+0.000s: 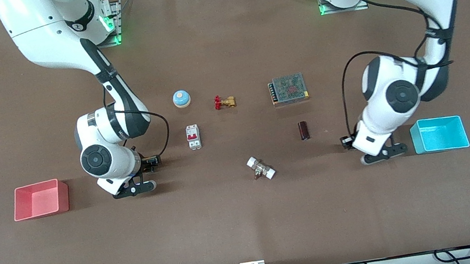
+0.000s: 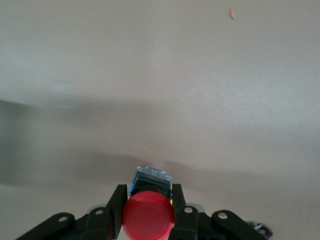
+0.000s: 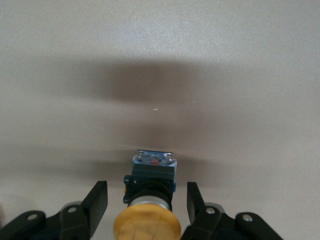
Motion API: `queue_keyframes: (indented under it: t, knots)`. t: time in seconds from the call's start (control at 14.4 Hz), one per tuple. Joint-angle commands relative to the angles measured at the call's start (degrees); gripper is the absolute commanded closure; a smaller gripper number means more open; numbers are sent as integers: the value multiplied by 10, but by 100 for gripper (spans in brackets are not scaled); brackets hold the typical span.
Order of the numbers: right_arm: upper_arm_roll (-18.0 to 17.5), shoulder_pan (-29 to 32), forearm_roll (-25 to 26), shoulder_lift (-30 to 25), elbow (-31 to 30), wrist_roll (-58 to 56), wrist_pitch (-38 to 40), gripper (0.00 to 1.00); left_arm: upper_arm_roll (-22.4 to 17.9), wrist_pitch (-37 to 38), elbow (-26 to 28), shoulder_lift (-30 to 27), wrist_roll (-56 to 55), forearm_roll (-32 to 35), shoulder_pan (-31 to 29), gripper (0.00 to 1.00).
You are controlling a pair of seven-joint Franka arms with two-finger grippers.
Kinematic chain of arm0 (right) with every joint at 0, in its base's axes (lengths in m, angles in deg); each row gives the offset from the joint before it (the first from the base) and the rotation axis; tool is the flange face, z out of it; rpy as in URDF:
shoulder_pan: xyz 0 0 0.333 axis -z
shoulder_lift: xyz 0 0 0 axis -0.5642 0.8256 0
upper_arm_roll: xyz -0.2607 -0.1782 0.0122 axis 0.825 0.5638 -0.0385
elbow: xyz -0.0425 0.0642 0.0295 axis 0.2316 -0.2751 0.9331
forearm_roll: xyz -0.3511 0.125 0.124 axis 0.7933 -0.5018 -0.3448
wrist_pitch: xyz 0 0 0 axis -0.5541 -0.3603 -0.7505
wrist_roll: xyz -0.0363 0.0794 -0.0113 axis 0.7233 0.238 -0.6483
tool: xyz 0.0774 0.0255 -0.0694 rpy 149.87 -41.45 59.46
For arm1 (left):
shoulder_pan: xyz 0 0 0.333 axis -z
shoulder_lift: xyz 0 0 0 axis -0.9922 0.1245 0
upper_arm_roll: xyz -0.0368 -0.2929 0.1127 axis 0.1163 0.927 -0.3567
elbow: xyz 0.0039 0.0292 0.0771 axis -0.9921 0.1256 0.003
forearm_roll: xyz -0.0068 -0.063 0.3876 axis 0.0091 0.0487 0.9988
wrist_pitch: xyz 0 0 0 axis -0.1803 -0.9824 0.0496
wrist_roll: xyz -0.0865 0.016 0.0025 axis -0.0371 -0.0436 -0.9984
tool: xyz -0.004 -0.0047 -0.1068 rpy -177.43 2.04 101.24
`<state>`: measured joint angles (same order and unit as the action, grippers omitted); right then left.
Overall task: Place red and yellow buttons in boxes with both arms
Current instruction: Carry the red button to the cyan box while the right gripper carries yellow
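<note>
My left gripper (image 2: 148, 192) is shut on the red button (image 2: 148, 217), its fingers pressed against both sides of the cap. In the front view this gripper (image 1: 382, 155) is low over the table beside the cyan box (image 1: 439, 134). My right gripper (image 3: 147, 186) is open around the yellow button (image 3: 146, 227), with a gap on each side of its black base. In the front view that gripper (image 1: 138, 188) is low at the table beside the pink-red box (image 1: 41, 199). Both buttons are hidden under the hands in the front view.
Between the arms lie a blue-and-white bell (image 1: 181, 98), a brass valve with a red handle (image 1: 224, 102), a mesh-topped power supply (image 1: 288, 89), a white breaker (image 1: 193, 137), a dark cylinder (image 1: 304, 130) and a white-capped brass fitting (image 1: 261, 168).
</note>
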<state>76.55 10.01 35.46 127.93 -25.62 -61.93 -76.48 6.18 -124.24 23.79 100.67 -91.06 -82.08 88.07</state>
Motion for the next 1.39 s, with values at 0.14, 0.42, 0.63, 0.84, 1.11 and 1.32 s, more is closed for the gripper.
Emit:
queue_keyframes:
  t: [0.14,0.42,0.63,0.84,1.11,1.32]
  knots:
    - [0,3,-9,5,10,1,7,52,5,97,-55,-26,61,4,-69,99]
    - [0,6,-8,3,10,-4,7,68,5,91,-48,-31,142,5,-136,99]
    - [4,8,-7,-2,24,-5,10,70,5,71,-46,-24,215,4,-184,99]
    - [21,28,0,-36,45,-8,57,70,7,16,-22,-13,272,4,-225,99]
    - [90,46,2,-40,100,-47,131,70,10,-14,-20,10,286,1,-242,99]
    - [131,72,0,-36,101,-92,130,70,10,-54,7,15,324,-45,-249,99]
